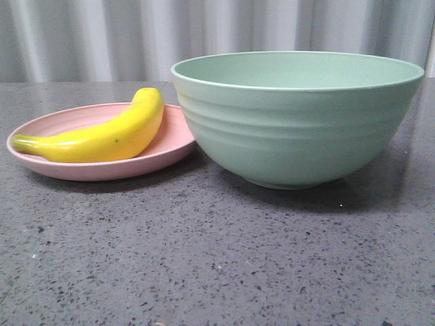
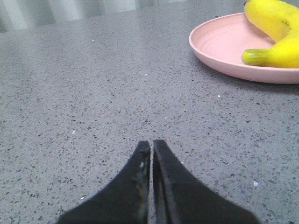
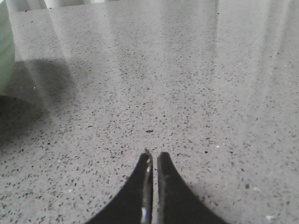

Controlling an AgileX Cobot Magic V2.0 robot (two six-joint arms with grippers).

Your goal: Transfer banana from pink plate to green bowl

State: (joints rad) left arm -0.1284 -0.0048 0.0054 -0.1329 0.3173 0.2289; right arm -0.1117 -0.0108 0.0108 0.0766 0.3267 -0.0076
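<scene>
The yellow banana (image 1: 109, 136) lies across the pink plate (image 1: 47, 123) at the left of the front view, stem end to the left. The green bowl (image 1: 296, 122) stands right beside the plate; I see nothing in it. Neither gripper shows in the front view. In the left wrist view my left gripper (image 2: 152, 142) is shut and empty over bare table, apart from the pink plate (image 2: 219, 46) and the banana (image 2: 275, 35). In the right wrist view my right gripper (image 3: 154, 154) is shut and empty, with the edge of the green bowl (image 3: 4, 51) off to the side.
The dark speckled stone table (image 1: 204, 258) stretches in front of the plate and bowl. A pale pleated curtain (image 1: 102, 34) hangs behind the table.
</scene>
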